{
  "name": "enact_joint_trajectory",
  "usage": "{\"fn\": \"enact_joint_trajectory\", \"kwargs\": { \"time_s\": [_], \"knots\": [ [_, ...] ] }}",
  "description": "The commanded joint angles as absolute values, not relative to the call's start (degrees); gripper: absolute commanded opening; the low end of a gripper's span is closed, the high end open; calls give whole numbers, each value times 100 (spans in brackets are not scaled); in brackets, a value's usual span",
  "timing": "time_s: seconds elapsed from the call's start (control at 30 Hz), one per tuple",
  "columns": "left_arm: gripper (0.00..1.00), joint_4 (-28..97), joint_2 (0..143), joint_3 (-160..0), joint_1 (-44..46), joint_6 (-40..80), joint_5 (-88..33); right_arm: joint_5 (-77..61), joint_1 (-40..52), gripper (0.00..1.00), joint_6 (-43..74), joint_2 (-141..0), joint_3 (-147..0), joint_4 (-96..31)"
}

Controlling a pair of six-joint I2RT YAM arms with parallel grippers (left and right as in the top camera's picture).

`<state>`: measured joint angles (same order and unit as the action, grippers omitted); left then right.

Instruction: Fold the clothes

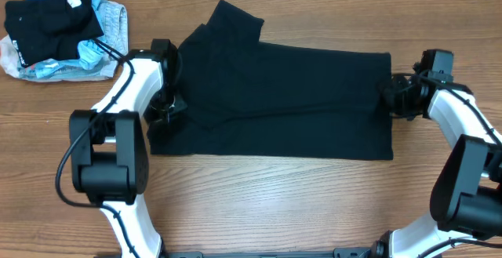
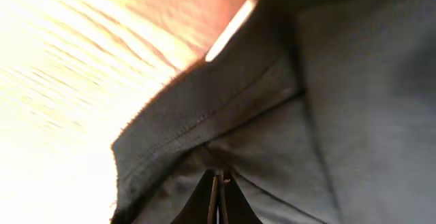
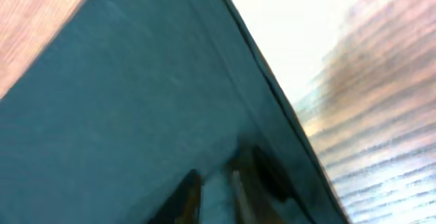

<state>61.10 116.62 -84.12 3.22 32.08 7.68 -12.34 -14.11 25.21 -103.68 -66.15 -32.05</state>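
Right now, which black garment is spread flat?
The large garment mid-table; the other black garment lies bunched on the pile of clothes in the far left corner.

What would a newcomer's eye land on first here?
A large black garment lies spread across the middle of the wooden table. The left gripper sits at its left edge and the right gripper at its right edge. A heap of other clothes fills the far left corner.
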Motion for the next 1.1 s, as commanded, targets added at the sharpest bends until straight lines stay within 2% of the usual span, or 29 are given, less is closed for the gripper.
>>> {"fn": "enact_joint_trajectory", "kwargs": {
  "time_s": [0.0,0.07,0.13,0.27,0.4,0.6,0.9,0.93,1.0,1.07],
  "knots": [
    [4,6036,10899,-8569,307,2912,958,-1409,-1389,41,2244,-10363,-7234,-3505],
    [4,6038,10613,-8569,390,2821,906,-1557,-1389,52,2224,-10363,-7559,-4027],
    [4,6066,10420,-8569,506,2705,679,-1778,-1378,56,2224,-10363,-7767,-4539],
    [4,6298,10388,-8547,823,2635,-283,-2128,-1229,57,2220,-10368,-7745,-5260],
    [5,6482,10575,-8403,1251,2685,-1083,-2062,-917,65,2062,-10370,-7605,-5509],
    [4,6412,10960,-8294,1833,2875,-1157,-1881,-478,73,2008,-10370,-7592,-5433],
    [4,5996,11666,-8294,1898,2980,-1087,-1653,-193,76,2012,-10370,-7511,-5498],
    [4,5942,11736,-8294,1898,2980,-1020,-1651,-176,71,2010,-10370,-7448,-5507],
    [4,5841,11806,-8294,1894,2982,-849,-1638,-148,48,2012,-10370,-7266,-5483],
    [4,5767,11819,-8294,1850,2991,-729,-1446,-143,33,2091,-10370,-7019,-5428]
  ]
}}
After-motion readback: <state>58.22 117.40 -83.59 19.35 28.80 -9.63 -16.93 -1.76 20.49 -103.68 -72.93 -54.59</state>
